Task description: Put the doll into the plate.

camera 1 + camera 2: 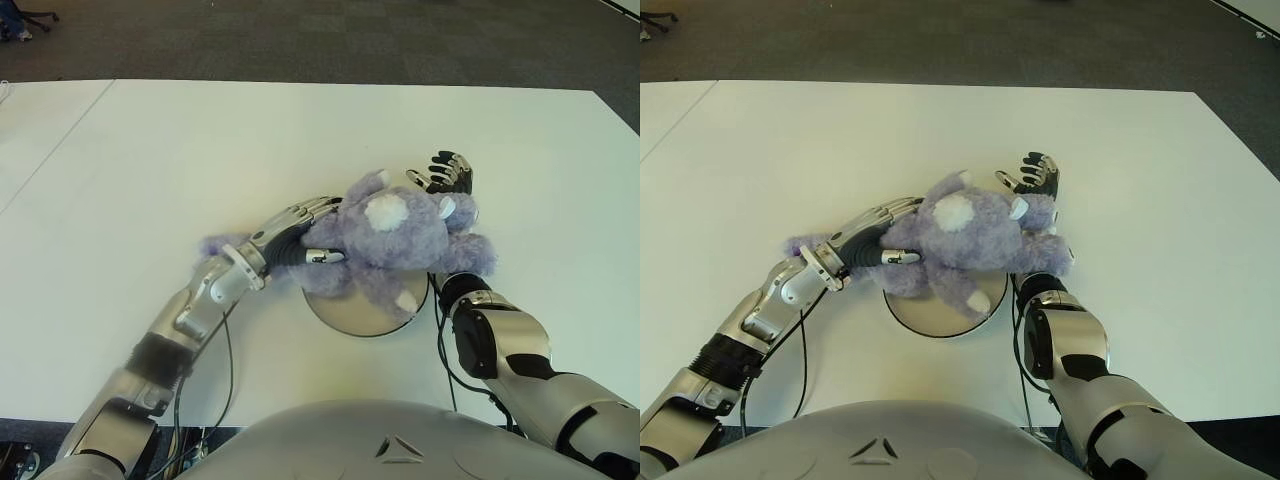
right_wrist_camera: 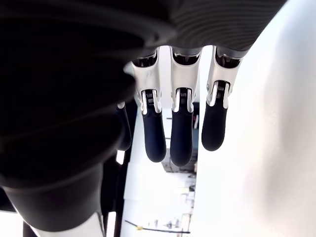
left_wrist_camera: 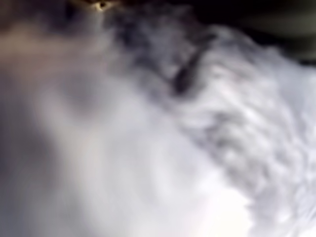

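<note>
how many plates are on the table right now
1. The plate lies near the table's front edge, mostly covered by the purple doll, between both hands. Nothing else could hide another.

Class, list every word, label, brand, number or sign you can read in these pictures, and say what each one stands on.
None: no readable text shows on the doll, the plate, the table, the left hand or the right hand.

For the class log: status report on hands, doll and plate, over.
Left hand gripping doll. Right hand open behind it. Doll lying over plate, partly overhanging. Nothing in the way.
</note>
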`<state>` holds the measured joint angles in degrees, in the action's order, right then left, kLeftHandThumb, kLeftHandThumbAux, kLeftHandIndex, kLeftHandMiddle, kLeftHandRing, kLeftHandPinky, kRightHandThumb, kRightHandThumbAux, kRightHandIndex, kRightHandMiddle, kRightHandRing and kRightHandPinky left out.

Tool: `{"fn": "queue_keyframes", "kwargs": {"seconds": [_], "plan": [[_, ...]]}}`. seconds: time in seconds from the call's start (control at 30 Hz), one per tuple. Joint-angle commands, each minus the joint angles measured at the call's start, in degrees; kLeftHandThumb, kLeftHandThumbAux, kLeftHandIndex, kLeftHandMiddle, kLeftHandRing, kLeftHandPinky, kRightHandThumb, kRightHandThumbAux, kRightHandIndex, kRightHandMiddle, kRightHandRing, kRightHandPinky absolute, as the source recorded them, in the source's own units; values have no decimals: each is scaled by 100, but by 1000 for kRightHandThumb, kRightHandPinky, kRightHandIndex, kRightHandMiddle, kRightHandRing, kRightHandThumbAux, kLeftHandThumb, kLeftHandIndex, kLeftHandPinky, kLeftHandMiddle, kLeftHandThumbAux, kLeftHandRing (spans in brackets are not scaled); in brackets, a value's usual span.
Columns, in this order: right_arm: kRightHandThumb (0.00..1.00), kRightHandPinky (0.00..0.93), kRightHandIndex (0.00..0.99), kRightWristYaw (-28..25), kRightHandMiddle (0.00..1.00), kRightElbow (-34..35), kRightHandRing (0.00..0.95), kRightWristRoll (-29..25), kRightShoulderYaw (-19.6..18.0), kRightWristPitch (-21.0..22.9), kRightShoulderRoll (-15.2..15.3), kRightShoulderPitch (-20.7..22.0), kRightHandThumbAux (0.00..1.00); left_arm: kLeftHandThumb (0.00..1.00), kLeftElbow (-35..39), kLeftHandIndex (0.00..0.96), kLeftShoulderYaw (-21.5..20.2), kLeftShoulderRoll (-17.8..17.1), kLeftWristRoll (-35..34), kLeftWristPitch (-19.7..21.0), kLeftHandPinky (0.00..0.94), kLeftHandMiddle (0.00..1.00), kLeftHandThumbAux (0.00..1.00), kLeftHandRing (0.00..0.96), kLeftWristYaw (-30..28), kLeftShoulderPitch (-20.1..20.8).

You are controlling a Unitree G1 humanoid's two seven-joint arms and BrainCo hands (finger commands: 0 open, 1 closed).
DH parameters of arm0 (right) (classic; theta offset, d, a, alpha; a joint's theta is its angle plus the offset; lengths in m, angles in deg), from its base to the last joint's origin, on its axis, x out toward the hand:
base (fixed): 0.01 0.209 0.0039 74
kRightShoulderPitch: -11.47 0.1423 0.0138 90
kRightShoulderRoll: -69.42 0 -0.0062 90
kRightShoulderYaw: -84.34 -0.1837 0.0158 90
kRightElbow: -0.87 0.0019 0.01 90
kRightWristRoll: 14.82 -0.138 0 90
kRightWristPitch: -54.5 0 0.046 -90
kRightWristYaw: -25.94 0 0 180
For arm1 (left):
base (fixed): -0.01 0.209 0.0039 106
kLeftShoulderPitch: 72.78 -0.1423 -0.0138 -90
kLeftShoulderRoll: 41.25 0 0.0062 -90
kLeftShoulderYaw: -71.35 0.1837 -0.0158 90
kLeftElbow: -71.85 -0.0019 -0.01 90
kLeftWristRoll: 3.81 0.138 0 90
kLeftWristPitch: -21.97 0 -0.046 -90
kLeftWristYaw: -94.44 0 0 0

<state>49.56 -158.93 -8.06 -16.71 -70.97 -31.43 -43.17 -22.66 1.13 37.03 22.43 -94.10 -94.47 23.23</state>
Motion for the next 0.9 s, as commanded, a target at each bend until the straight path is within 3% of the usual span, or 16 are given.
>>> {"fn": "queue_keyframes", "kwargs": {"seconds": [0.03, 0.2, 0.33, 0.47, 0.57, 0.73, 0.9], "plan": [[0, 359, 296, -24, 346, -774, 368, 81, 87, 457, -489, -1292, 921, 102, -494, 0, -39, -70, 36, -49, 0, 0, 176, 0, -31, -160], [0, 332, 297, -19, 345, -773, 359, 84, 90, 438, -496, -1293, 920, 84, -880, 0, -218, -85, 113, -488, 0, 0, 192, 0, 399, -42], [0, 335, 301, 29, 346, -772, 359, 103, 104, 434, -493, -1302, 919, 79, -393, 0, -536, -181, -243, -591, 0, 0, 198, 0, 273, 31], [0, 350, 301, 64, 347, -774, 364, 127, 129, 447, -485, -1305, 914, 60, -155, 0, -664, -22, -380, -849, 0, 0, 197, 0, 416, -44], [0, 359, 299, 73, 346, -774, 365, 137, 149, 451, -488, -1299, 913, 46, -446, 0, -753, 115, -372, -1299, 0, 0, 191, 0, 723, 23], [0, 346, 300, -27, 346, -771, 362, 57, 116, 444, -504, -1291, 916, 21, -1094, 0, -1029, 295, -399, -2124, 0, 0, 214, 0, 1304, 480], [1, 365, 301, -4, 351, -765, 371, 20, 86, 375, -533, -1292, 921, 4, -1415, 0, -1255, 249, -560, -2397, 0, 0, 244, 0, 1380, 775]]}}
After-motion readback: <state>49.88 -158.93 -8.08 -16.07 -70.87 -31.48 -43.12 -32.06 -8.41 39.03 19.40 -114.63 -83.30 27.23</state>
